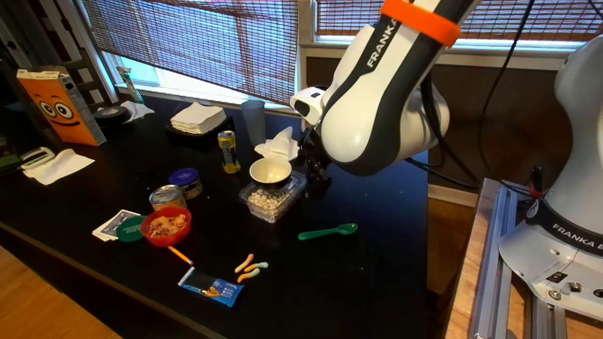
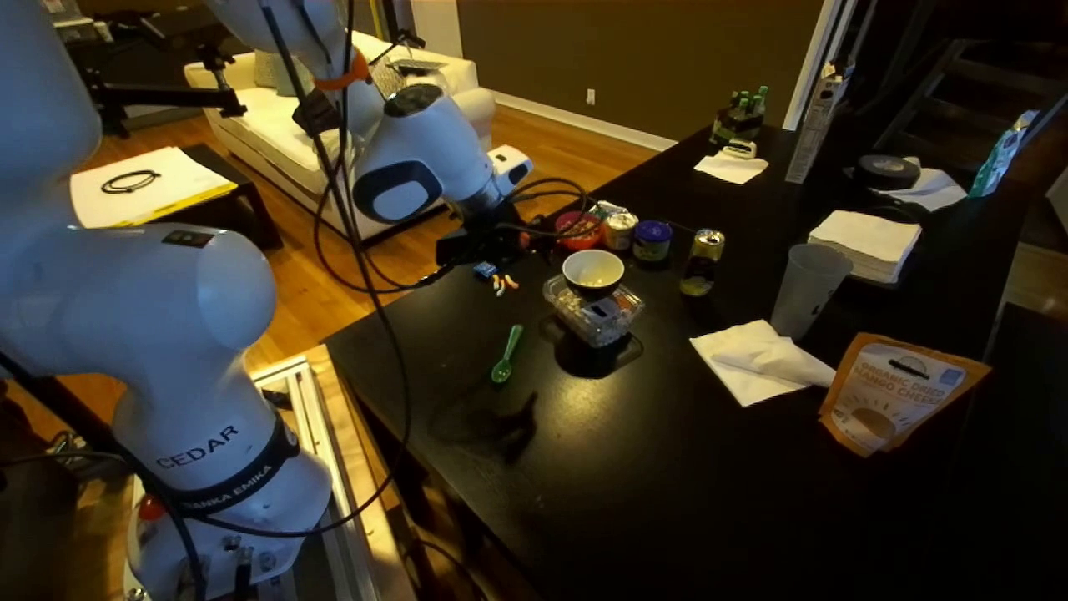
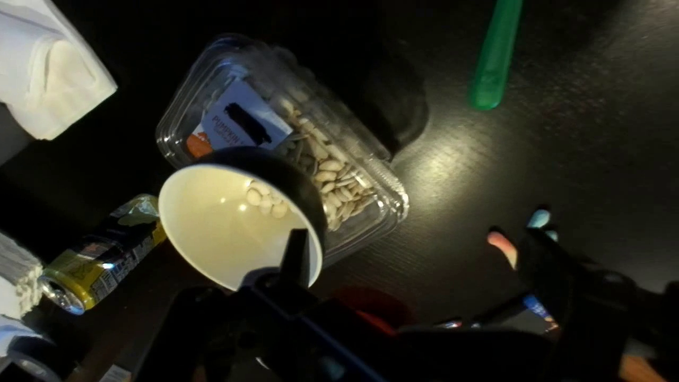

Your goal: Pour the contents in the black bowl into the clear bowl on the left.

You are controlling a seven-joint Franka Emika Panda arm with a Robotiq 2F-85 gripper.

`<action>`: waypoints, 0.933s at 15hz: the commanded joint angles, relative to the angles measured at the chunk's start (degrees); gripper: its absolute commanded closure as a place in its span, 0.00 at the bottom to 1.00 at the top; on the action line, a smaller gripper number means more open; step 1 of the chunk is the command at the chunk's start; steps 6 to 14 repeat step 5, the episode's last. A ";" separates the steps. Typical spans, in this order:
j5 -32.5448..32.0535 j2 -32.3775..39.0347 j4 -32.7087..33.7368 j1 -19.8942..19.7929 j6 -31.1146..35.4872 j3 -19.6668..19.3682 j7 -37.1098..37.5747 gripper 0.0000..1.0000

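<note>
1. One black bowl (image 1: 266,165) is seen, about level, in an exterior view.
2. In an exterior view, the clear container (image 2: 609,330) is seen beneath, contact unclear.
3. Wrist view: fingers (image 3: 295,260) are spread apart; the bowl should be gripped firmly, then the pale bits (image 3: 265,200) tipped slowly.

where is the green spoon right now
In an exterior view, the green spoon lies on the black table, below and right of the picture's centre; the clear bowl is up-left of it, the gummy worms down-left.
</note>
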 commanded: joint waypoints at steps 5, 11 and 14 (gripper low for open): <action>0.42 -7.88 -6.10 3.53 -1.17 -2.29 -0.06 0.00; 0.42 -7.88 -6.10 3.53 -1.17 -2.29 -0.06 0.00; 0.42 -7.88 -6.10 3.53 -1.17 -2.29 -0.06 0.00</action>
